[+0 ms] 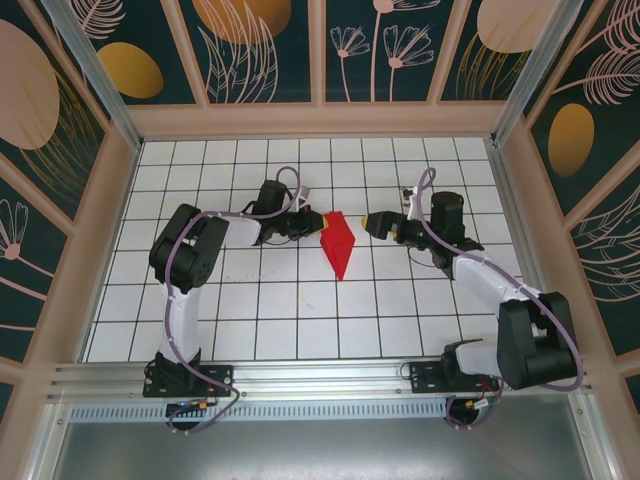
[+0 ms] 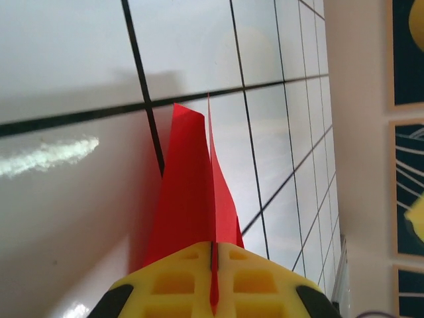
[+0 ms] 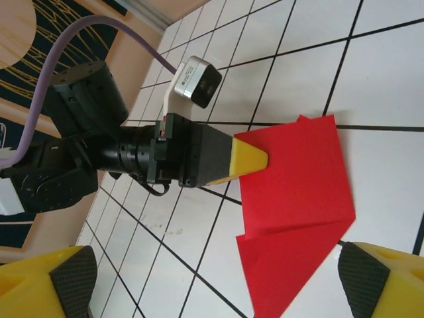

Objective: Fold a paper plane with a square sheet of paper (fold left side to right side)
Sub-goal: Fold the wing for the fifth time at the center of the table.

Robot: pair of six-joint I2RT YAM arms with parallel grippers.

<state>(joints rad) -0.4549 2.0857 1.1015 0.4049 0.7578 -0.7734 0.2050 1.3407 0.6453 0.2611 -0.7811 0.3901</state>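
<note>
Top view: square sheet of paper [image 1: 338, 246], a partly folded red wedge, sits mid-tabletop [image 1: 280, 310]. Left gripper [image 1: 311, 223] is at its left edge, right gripper [image 1: 368, 222] just beside its right edge.
Left wrist: jaws clamped on the sheet, flap raised.
Right wrist: jaws spread wide, holding nothing.
Looks mid-fold. Next: carry the flap rightward and align edges. Right gripper may block that path.
</note>
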